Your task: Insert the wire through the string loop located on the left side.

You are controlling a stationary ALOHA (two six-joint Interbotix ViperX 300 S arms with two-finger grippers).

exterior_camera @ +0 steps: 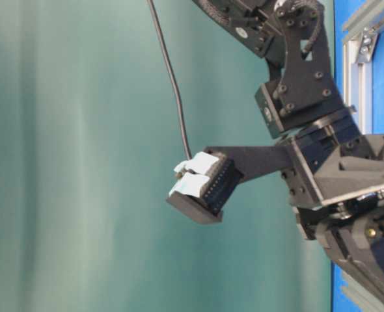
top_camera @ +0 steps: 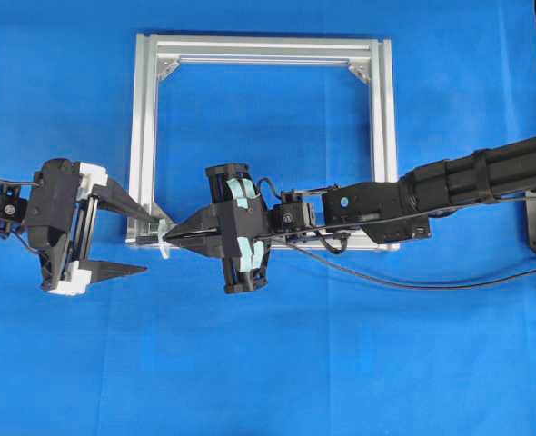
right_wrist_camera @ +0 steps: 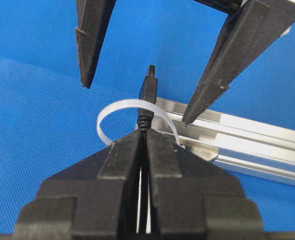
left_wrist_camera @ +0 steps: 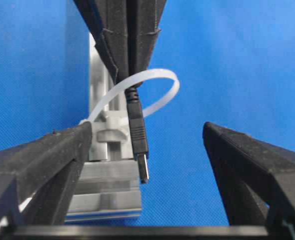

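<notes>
Right pincer (right_wrist_camera: 143, 137) pinches the wire (left_wrist_camera: 139, 145); its plug pokes through the string loop (left_wrist_camera: 157, 85).

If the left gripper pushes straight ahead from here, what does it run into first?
Probably the wire's plug, poking through the string loop between its open fingers; depth is unclear. Right behind, the right gripper is shut on the wire.
</notes>
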